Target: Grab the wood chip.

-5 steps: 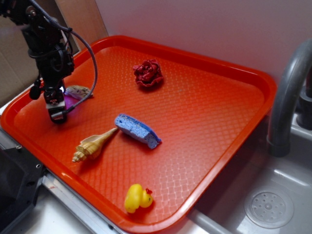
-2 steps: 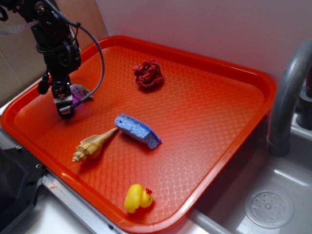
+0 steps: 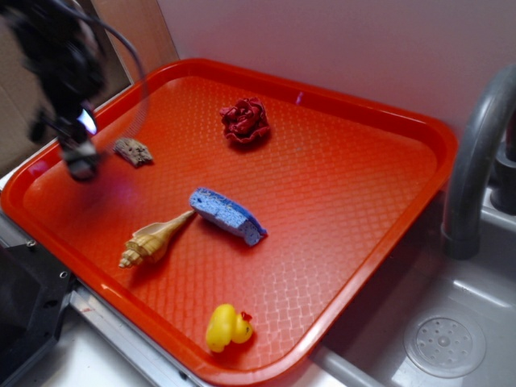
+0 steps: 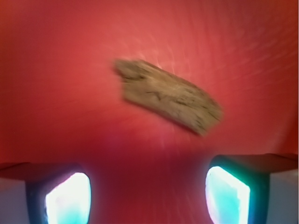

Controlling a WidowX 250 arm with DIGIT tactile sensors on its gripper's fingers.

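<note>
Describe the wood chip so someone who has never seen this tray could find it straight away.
Start at the red tray beside the sink and go to its far left corner, where the gripper hangs. The wood chip lies flat just right of it, nothing between the fingers. It is the only rough grey-brown sliver with jagged ends; the seashell nearer the front is tan and spiralled.

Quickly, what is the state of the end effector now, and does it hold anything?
End effector: open and empty; the flat, rough grey-brown wood chip lies apart from it on the orange plastic tray.
</note>
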